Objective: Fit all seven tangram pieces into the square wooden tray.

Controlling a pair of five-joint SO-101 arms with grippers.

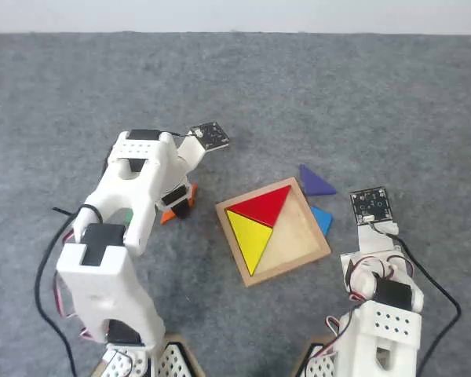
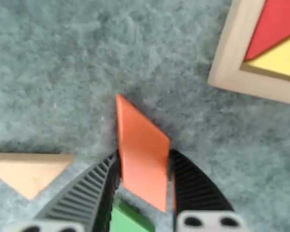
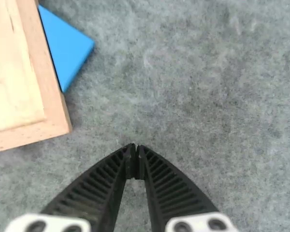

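The square wooden tray (image 1: 318, 251) lies mid-table and holds a red triangle (image 1: 267, 206) and a yellow triangle (image 1: 251, 237). To its left, my left gripper (image 2: 142, 162) is shut on an orange parallelogram piece (image 2: 142, 154), seen in the high view as the orange piece (image 1: 191, 195) under the left arm. A green piece (image 2: 128, 218) lies on the table beside the gripper. A pale wooden triangle (image 2: 28, 171) lies beside that gripper. A purple triangle (image 1: 315, 182) and a blue piece (image 1: 322, 219) lie by the tray's right side. My right gripper (image 3: 135, 162) is shut over bare carpet near the tray's corner (image 3: 36, 130) and the blue piece (image 3: 67, 46).
Grey carpet (image 1: 337, 94) covers the whole table, with open room at the back and far right. Black cables (image 1: 43, 267) trail beside both arm bases.
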